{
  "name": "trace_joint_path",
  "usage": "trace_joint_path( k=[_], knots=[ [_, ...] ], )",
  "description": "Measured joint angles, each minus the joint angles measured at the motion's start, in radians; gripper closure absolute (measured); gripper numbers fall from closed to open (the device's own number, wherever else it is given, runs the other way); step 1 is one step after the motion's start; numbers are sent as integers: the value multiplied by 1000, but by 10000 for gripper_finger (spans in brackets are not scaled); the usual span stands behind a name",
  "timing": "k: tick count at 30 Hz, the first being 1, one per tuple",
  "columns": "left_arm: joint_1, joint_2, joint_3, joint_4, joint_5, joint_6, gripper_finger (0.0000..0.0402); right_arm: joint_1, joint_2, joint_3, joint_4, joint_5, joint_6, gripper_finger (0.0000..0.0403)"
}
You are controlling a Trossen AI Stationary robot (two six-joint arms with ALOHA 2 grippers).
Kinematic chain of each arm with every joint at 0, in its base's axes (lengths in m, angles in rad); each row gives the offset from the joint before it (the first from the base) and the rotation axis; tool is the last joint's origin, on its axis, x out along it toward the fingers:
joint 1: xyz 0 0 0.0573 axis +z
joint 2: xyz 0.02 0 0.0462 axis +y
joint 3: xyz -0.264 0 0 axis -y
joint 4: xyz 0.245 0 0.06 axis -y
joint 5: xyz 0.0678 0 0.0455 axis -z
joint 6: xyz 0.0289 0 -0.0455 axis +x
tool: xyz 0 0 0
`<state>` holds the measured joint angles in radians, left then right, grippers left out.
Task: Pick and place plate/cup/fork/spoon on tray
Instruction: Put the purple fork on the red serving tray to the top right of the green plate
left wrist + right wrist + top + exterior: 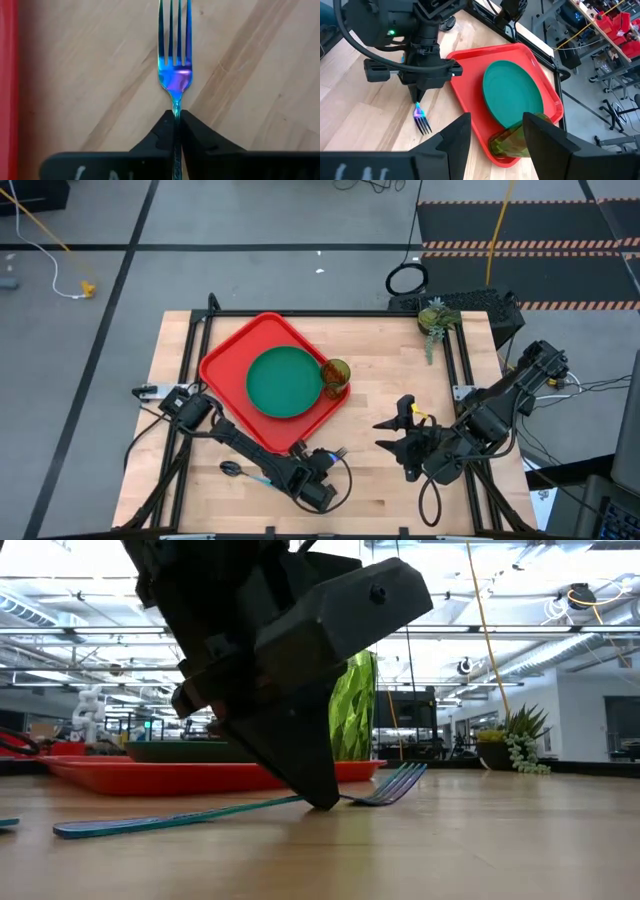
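The red tray (225, 360) lies at the table's far left and holds the dark-green plate (283, 382) and the olive cup (335, 373), which stands at the tray's right corner. The blue fork (174, 75) lies on the wood just off the tray's near corner; my left gripper (322, 460) is shut on it. The spoon (240, 471), with a dark bowl and a blue handle, lies on the table to the left of that gripper. My right gripper (492, 132) is open and empty, to the right of the fork and above the table. My left gripper pinches the fork's neck (176, 109), just behind the tines, between its two fingertips (322, 798). The fingers come from above, pointing down. The fork lies low along the table, its handle (150, 822) running out behind the fingers and its tines (398, 780) in front.
A small potted plant (437, 320) stands at the table's far right corner. Black frame rails run along the table's left, right and far sides. Bare wood lies between the two grippers and along the near edge.
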<state>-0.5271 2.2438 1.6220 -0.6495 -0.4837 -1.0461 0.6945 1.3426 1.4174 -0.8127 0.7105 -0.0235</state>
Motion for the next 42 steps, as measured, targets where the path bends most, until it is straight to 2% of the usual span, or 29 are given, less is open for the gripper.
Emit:
trace_joint_path(
  k=[4, 7, 12, 21, 32, 36, 42],
  knots=[
    [21, -39, 2, -45, 39, 34, 381, 0, 0, 0, -1, 0, -1, 232],
    [32, -79, 3, -76, 41, 71, 392, 0, 0, 0, -4, 0, 5, 232],
    [50, -174, 4, -101, 38, 141, 386, 0, 0, 0, -9, -3, 36, 232],
    [58, -356, 5, -359, -120, 138, 388, 18, 0, 0, -38, -5, 88, 232],
    [103, -485, 4, -766, -242, 35, 387, 27, 0, 0, -39, -4, 88, 232],
    [150, -527, 4, -856, -301, 39, 386, 27, 0, 0, -48, -4, 88, 232],
    [250, -579, 4, -902, -383, 136, 386, 27, -1, -16, -60, -4, 92, 232]
  ],
)
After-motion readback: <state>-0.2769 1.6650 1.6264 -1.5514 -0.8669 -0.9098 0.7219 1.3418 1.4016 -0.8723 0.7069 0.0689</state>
